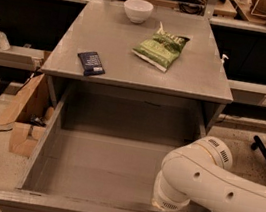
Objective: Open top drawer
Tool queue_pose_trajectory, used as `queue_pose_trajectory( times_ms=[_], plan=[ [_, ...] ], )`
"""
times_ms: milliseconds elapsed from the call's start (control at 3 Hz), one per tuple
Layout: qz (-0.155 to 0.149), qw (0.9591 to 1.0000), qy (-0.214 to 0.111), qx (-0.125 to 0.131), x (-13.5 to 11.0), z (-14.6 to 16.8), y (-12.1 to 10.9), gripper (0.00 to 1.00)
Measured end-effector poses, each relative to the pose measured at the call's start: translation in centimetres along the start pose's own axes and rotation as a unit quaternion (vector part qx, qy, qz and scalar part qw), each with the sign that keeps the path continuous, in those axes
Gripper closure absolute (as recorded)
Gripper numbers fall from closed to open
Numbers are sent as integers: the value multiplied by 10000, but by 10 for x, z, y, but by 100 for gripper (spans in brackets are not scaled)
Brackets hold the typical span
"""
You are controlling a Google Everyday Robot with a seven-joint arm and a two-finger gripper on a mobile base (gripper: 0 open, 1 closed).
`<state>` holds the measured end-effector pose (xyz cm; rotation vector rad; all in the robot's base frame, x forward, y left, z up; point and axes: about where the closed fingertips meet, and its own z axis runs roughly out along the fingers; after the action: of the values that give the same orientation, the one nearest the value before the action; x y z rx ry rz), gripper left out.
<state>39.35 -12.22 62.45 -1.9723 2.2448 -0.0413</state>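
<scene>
Top drawer [106,172] gapes wide open across the lower frame, with the gripper [171,206] tucked at its lower-right front edge, grip state impossible to tell.

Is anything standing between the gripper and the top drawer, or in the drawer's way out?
Nothing visible. The gripper is down at the front rim of the top drawer, which is already pulled far out. The cardboard box stands off to its side.
</scene>
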Motion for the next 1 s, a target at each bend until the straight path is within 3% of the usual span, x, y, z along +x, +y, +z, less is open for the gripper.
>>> queue_pose_trajectory(
  times_ms=[333, 667, 1000],
  plan=[
    [-2, 9999, 132, 40, 2, -5, -7, 100],
    [-42, 9990, 411, 152, 20, -31, -37, 100],
    [-106, 9975, 645, 263, 51, -87, -81, 100]
  ],
)
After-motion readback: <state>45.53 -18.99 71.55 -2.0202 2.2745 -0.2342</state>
